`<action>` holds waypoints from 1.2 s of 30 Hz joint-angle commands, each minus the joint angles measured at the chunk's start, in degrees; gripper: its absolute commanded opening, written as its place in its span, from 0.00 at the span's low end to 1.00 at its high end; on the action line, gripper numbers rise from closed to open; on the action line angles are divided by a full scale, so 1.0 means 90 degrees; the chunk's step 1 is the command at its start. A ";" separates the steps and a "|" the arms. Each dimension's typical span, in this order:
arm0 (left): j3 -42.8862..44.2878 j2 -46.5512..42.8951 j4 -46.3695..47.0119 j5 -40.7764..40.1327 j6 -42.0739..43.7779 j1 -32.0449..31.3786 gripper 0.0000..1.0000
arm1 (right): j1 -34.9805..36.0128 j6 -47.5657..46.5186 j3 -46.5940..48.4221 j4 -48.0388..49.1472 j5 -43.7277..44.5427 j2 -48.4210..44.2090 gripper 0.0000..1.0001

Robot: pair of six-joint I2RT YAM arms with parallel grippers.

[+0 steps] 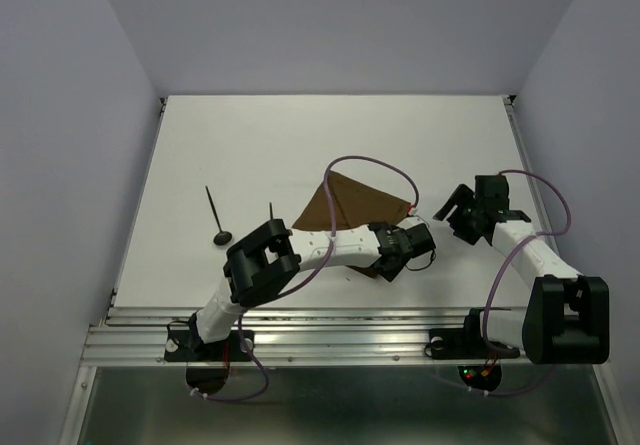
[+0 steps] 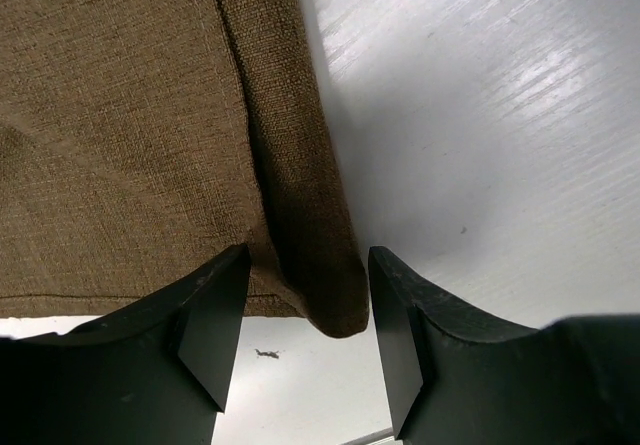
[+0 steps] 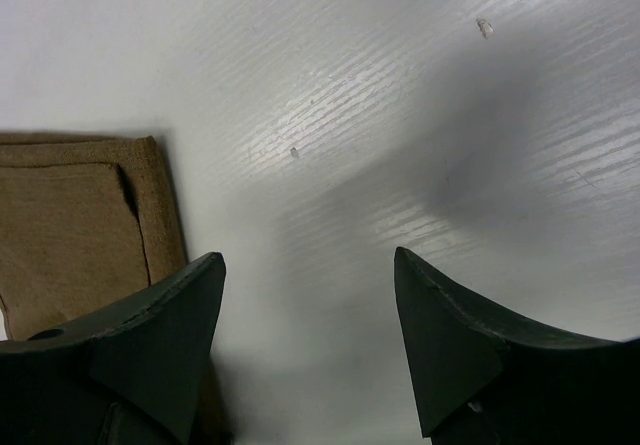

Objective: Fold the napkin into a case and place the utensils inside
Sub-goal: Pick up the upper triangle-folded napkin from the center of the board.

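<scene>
Two arms work over a white desk in the top view. The napkin, dark brown and folded to a rough four-sided shape, lies right of centre. The left arm reaches across its near edge, hiding that part, and the left gripper sits low at the napkin's near right corner. The right gripper hangs just right of the napkin, apart from it. The round-headed utensil lies well left of the napkin on bare desk. The second utensil shows only as a short stub, with the rest under the left arm. A purple cable loops over the napkin. A metal rail runs along the near edge and pale walls stand on three sides.

Left wrist: the jaws stand wide, straddling a thick folded edge of the napkin where it ends in a rounded corner. Flat cloth fills the upper left and bare desk lies to the right. Can't tell whether the pads touch the cloth.

Right wrist: the jaws are spread wide over bare desk with nothing between them. A hemmed, layered napkin corner lies beside the left finger. A small pale speck sits on the desk further off.
</scene>
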 commanded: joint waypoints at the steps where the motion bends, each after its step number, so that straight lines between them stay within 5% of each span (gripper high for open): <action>1: 0.0250 0.0030 -0.0107 -0.0225 0.0099 -0.0053 0.62 | -0.0058 -0.0102 0.0035 0.0194 -0.0026 -0.0138 0.74; 20: 0.0474 0.0176 -0.0331 -0.0674 0.0265 -0.0317 0.63 | -0.0058 -0.0072 -0.0043 0.0194 -0.0094 -0.0304 0.74; 36: 0.0143 0.0420 -0.0038 -0.0958 0.0704 -0.0375 0.54 | -0.0058 -0.0053 -0.0043 0.0194 -0.0133 -0.0324 0.75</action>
